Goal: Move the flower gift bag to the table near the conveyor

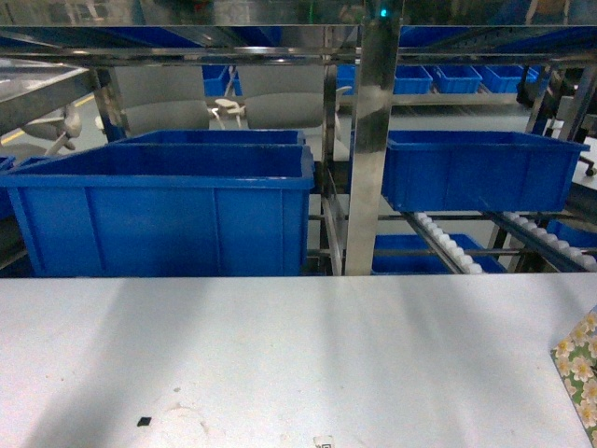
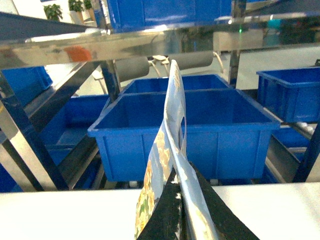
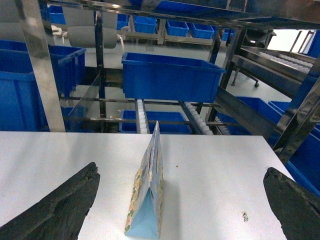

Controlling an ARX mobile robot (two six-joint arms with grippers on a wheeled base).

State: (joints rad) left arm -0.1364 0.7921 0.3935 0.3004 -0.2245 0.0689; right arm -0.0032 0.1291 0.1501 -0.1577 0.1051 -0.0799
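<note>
On the table (image 3: 210,175) stands the flower bag (image 3: 146,200); the right gripper (image 3: 180,210) is open wide, and the left gripper (image 2: 182,220) pinches a bag.

The flower gift bag (image 3: 147,192) stands upright on the table (image 1: 280,355), with the conveyor (image 1: 368,140) behind the table's far edge and bins (image 1: 168,210) sitting on its lanes.

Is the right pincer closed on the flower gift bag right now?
No, the right pincer stands wide open, its fingers apart on either side of the flower gift bag on the table.
</note>
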